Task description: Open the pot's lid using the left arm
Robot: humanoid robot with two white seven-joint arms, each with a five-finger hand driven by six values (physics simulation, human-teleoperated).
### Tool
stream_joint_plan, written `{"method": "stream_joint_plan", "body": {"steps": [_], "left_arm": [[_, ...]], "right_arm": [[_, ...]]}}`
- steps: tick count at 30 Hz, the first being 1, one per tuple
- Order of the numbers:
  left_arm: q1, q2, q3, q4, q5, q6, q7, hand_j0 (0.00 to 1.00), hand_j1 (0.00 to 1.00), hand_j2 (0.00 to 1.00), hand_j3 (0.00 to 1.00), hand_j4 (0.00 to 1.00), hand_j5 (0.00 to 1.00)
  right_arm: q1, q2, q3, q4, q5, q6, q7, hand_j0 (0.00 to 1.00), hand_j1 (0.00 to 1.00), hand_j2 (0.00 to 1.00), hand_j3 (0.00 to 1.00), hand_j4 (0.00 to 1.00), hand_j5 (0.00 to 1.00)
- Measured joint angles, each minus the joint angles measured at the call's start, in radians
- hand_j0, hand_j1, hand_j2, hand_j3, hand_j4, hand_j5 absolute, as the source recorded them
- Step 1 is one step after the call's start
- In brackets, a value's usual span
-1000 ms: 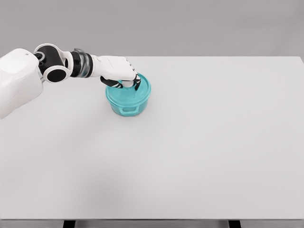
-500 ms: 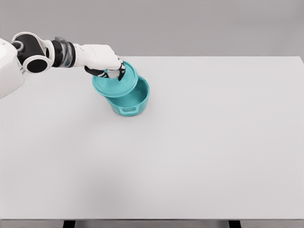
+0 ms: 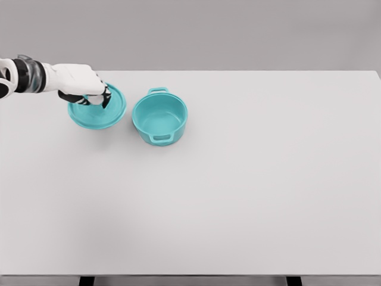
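One left hand clamped on lid, clear of open pot just beside; next, lowering and letting go.

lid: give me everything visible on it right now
The lid is a round teal disc, smooth and plastic-looking, the same colour as the pot. It is off the pot, to the pot's left with a narrow gap between them, low over or on the white table; which, I cannot tell. It tilts slightly. The left hand grips it from above, hiding any knob.
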Motion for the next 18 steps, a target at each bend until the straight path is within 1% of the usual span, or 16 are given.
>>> {"method": "stream_joint_plan", "body": {"steps": [1,4,6,7,9,11,13,14,17,18], "left_arm": [[0.002,0.001,-0.001,0.001,0.000,0.000,0.000,0.66,0.66,0.66,0.66,0.66,0.66],[0.002,0.002,-0.002,0.003,0.002,0.002,0.000,0.84,0.84,0.84,0.84,0.84,0.84],[0.008,0.003,-0.003,0.004,0.002,0.003,0.000,0.91,0.91,0.91,0.91,0.91,0.91],[0.008,0.003,-0.003,0.004,0.003,0.003,0.000,0.91,0.91,0.91,0.91,0.91,0.91],[0.008,0.003,-0.003,0.004,0.003,0.003,0.000,1.00,1.00,1.00,1.00,1.00,1.00],[0.026,0.015,-0.003,0.007,0.008,0.004,0.000,1.00,1.00,1.00,1.00,1.00,1.00],[0.029,0.035,-0.002,0.029,0.013,0.005,0.000,1.00,1.00,1.00,1.00,1.00,1.00],[0.029,0.041,-0.001,0.061,0.024,0.005,0.000,1.00,1.00,1.00,1.00,1.00,1.00],[0.032,0.051,0.003,0.196,0.068,0.004,0.002,1.00,1.00,1.00,1.00,1.00,1.00],[0.038,0.053,0.003,0.226,0.075,0.003,0.003,1.00,1.00,1.00,1.00,1.00,1.00]], "right_arm": [[0.000,0.000,0.000,0.000,0.000,0.000,0.000,1.00,1.00,1.00,1.00,1.00,1.00],[0.000,0.000,0.000,0.000,0.000,0.000,0.000,1.00,1.00,1.00,1.00,1.00,1.00],[0.000,0.000,0.000,0.000,0.000,0.000,0.000,1.00,1.00,1.00,1.00,1.00,1.00],[0.000,0.000,0.000,0.000,0.000,0.000,0.001,1.00,1.00,1.00,1.00,1.00,1.00],[0.000,0.000,0.000,0.000,0.000,0.000,0.000,1.00,1.00,1.00,1.00,1.00,1.00],[0.000,0.000,0.000,0.000,0.000,0.000,0.000,1.00,1.00,1.00,1.00,1.00,1.00],[0.000,0.000,0.000,0.000,0.000,0.000,0.000,1.00,1.00,1.00,1.00,1.00,1.00],[0.000,0.000,0.000,0.000,0.000,0.000,0.000,1.00,1.00,1.00,1.00,1.00,1.00],[0.000,0.000,0.000,0.000,0.000,0.000,0.000,1.00,1.00,1.00,1.00,1.00,1.00],[0.000,0.000,0.000,0.000,0.000,0.000,0.000,1.00,1.00,1.00,1.00,1.00,1.00]]}}
